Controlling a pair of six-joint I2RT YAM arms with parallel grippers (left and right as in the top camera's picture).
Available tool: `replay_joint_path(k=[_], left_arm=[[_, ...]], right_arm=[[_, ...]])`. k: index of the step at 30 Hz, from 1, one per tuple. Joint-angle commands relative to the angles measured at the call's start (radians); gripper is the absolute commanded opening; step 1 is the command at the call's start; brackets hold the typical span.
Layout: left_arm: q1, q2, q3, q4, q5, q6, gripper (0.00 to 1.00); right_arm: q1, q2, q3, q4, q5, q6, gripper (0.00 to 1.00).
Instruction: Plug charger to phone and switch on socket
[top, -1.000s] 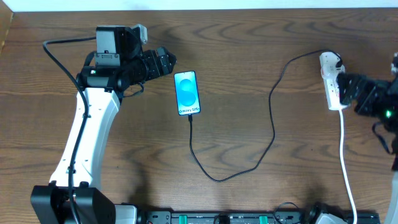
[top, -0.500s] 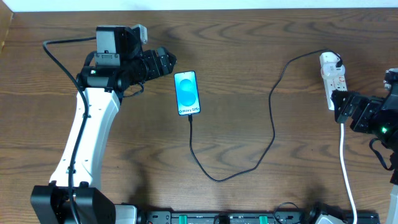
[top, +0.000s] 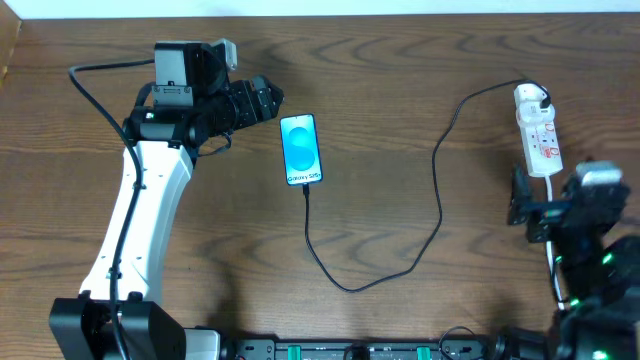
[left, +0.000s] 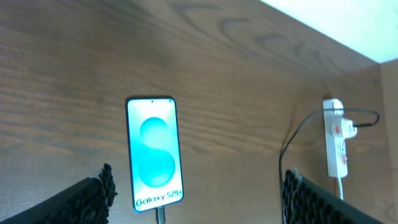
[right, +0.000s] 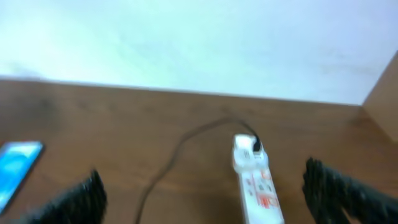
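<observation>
The phone (top: 302, 149) lies face up mid-table with its blue screen lit, also in the left wrist view (left: 153, 152) and at the left edge of the right wrist view (right: 15, 165). The charger's black cable (top: 438, 200) loops from the phone's bottom edge, where its tip (left: 160, 214) sits, to the far end of the white socket (top: 538, 130). My left gripper (top: 272, 103) hangs open just left of the phone. My right gripper (top: 548, 205) is open, near side of the socket (right: 255, 180), apart from it. Both hold nothing.
The socket's white cord (top: 556, 285) runs toward the table's front edge past my right arm. A black rail (top: 350, 350) lines the front edge. A white wall (right: 186, 43) stands behind the table, and a wooden side panel (right: 382, 81) at the far right.
My right gripper has drawn back from the socket toward the table's front edge. The left arm, phone and cable have not moved.
</observation>
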Motion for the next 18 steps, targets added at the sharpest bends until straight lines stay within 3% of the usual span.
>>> replay_joint_path(k=[1,8,18], left_arm=[[0.001,-0.011,0.003,0.000,-0.010,0.013,0.87],[0.001,-0.011,0.003,0.000,-0.010,0.013,0.87],[0.001,-0.011,0.003,0.000,-0.010,0.014,0.87]], right_arm=[[0.031,-0.119,-0.203,0.119,0.064,-0.012,0.99],[0.067,-0.296,-0.465,0.288,0.064,-0.012,0.99],[0.080,-0.457,-0.616,0.296,0.047,-0.008,0.99]])
